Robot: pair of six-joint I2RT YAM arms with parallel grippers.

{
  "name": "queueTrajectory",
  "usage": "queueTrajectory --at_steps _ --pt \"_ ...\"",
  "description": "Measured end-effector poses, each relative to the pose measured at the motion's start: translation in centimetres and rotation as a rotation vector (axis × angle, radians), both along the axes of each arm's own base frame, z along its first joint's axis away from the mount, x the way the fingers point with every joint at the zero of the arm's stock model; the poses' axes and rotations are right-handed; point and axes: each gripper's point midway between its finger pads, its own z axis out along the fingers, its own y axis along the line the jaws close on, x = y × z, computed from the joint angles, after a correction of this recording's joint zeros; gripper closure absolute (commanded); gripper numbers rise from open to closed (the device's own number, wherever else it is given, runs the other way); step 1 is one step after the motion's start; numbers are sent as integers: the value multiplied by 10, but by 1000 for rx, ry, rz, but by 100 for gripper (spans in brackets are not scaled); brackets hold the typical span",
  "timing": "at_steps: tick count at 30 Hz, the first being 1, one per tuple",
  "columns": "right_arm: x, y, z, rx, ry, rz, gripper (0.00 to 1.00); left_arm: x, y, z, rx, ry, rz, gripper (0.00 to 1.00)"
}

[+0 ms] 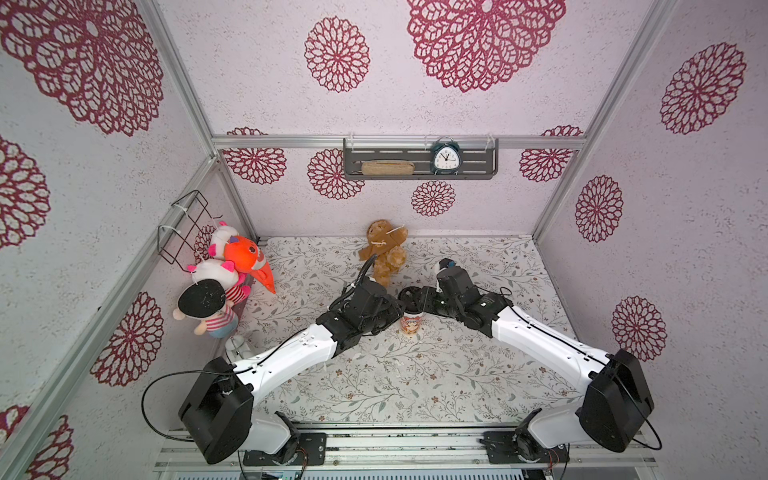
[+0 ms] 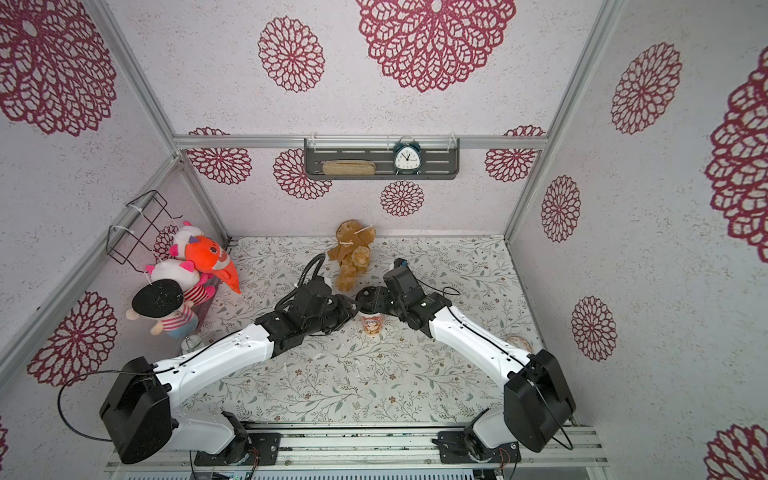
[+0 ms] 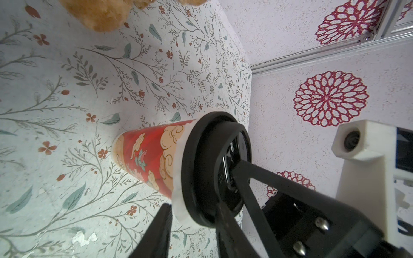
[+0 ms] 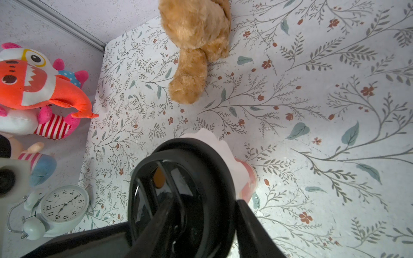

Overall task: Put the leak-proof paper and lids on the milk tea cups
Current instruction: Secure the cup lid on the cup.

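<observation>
Floral-printed surface [image 1: 415, 374] inside a walled booth carried the cup [image 3: 145, 156], upright near its middle and in front of a brown plush toy [image 1: 384, 253]. The leak-proof paper [image 3: 178, 205] lay over the cup's rim, its edge hanging out beneath a black lid [image 3: 199, 169] that sat on top. The right fingers [image 4: 249, 223] were clamped on that lid's rim. The left fingers [image 3: 159, 232] straddled the paper's hanging edge; whether they pinched it could not be told

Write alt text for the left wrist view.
A black lid caps an upright red-printed paper cup, with the white leak-proof paper sticking out under its rim. The right gripper grips the lid; the cup stands on a floral table.
</observation>
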Motion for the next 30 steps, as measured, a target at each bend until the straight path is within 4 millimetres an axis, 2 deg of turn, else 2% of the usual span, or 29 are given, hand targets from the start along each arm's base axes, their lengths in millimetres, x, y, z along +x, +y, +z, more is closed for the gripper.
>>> queueTrajectory --at_steps 7,9,15,18,30 --pt "1 -1 0 -2 -2 -3 54 1 -2 0 -33 -16 4 72" --pt "1 0 0 0 -2 -3 54 1 -2 0 -43 -20 7 76" --pt "1 -1 0 -1 -2 -4 54 1 -3 0 -63 -30 12 77" --pt "1 -1 -1 -2 -2 -5 54 0 -1 -14 -52 -3 19 77" --pt "1 -1 -1 -3 -2 -4 54 0 -2 -21 -87 5 23 77"
